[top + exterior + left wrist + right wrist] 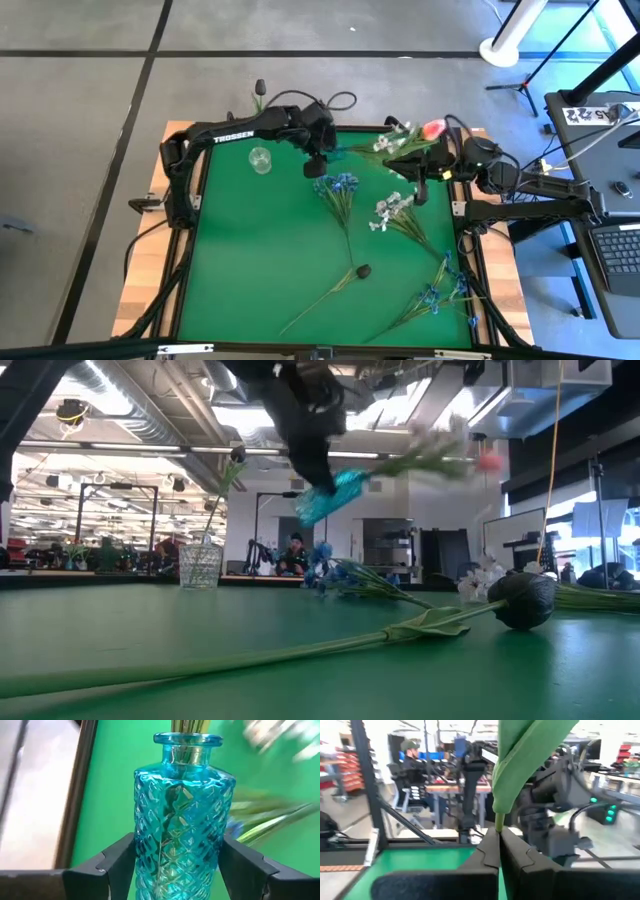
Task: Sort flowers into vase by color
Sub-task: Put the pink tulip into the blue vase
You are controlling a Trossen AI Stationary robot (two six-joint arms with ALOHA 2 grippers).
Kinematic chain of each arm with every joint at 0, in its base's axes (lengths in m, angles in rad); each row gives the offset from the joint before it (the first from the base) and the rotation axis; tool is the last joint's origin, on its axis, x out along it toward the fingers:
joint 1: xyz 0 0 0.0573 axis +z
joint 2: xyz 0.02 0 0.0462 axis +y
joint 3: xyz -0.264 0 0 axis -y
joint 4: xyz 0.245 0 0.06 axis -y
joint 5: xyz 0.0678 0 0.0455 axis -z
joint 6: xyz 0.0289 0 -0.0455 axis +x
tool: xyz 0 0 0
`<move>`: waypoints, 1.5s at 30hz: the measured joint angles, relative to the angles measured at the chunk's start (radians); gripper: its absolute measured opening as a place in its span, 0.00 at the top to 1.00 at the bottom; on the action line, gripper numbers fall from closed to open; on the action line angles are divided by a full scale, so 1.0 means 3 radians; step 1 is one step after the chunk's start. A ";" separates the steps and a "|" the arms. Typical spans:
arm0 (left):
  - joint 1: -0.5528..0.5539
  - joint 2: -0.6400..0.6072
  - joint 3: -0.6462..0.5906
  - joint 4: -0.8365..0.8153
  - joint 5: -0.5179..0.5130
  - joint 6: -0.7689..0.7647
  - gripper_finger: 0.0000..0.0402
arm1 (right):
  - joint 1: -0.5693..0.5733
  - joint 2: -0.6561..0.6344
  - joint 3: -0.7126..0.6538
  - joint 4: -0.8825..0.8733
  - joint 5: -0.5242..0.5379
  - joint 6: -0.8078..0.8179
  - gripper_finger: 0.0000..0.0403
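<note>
My left gripper (pixel 318 158) hangs over the table's far middle, holding a blue glass vase (pixel 182 815), also seen tilted in the low view (pixel 330 495). Green stems leave its mouth toward the right, ending in white blossoms (pixel 390 142) and a pink tulip (pixel 432 128). My right gripper (pixel 392 160) is just right of the vase, shut on a green stem (pixel 498 822) with a broad leaf (pixel 525 755). A clear glass vase (pixel 260 160) stands upright at the far left with a dark tulip bud (pixel 260 88) in it. My left gripper pinches the blue vase's patterned body (pixel 145 850) between its two fingers (pixel 112 862), one on each side, below the neck. The vase is lifted clear of the table and tilted, its mouth toward the right. My right gripper pinches a thin green stem (pixel 498 826) between its shut fingertips (pixel 487 850). The fingers lie about level, and the stem and its leaf rise above them. Which flower this stem bears, I cannot tell.
On the green mat lie a blue cluster flower (pixel 340 188), a white spray (pixel 392 210), a dark tulip (pixel 363 270) with a long stem, and more blue flowers (pixel 440 292) near the right edge. A person (pixel 295 550) sits in the room behind.
</note>
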 joint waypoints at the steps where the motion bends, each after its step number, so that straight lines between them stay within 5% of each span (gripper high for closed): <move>1: 0.0000 -0.0023 0.0001 0.0078 0.0116 -0.0062 0.41 | 0.0000 -0.0012 0.0000 0.0082 -0.0067 0.0037 1.00; 8: -0.0038 -0.0046 -0.0304 0.1050 0.0761 -0.0447 0.41 | 0.0090 -0.0146 0.0003 0.0620 -0.0580 0.0278 1.00; 17: -0.0117 -0.0048 -0.0986 0.2448 0.0738 -0.0767 0.41 | 0.0484 -0.0197 0.0002 0.0427 0.0205 0.0123 1.00; 29: -0.0162 -0.0619 -0.2375 0.4409 -0.0189 -0.1274 0.41 | 0.0884 -0.0073 0.0005 0.0410 0.1434 -0.0193 1.00; 40: -0.0837 -0.0727 -0.2890 0.4994 -0.1698 -0.0819 0.41 | 0.0959 0.0683 0.0079 0.0981 0.1979 -0.0590 1.00; 45: -0.0984 -0.0727 -0.2893 0.4991 -0.1948 -0.0698 0.41 | 0.0959 0.0972 0.0397 0.0696 0.2108 -0.0625 1.00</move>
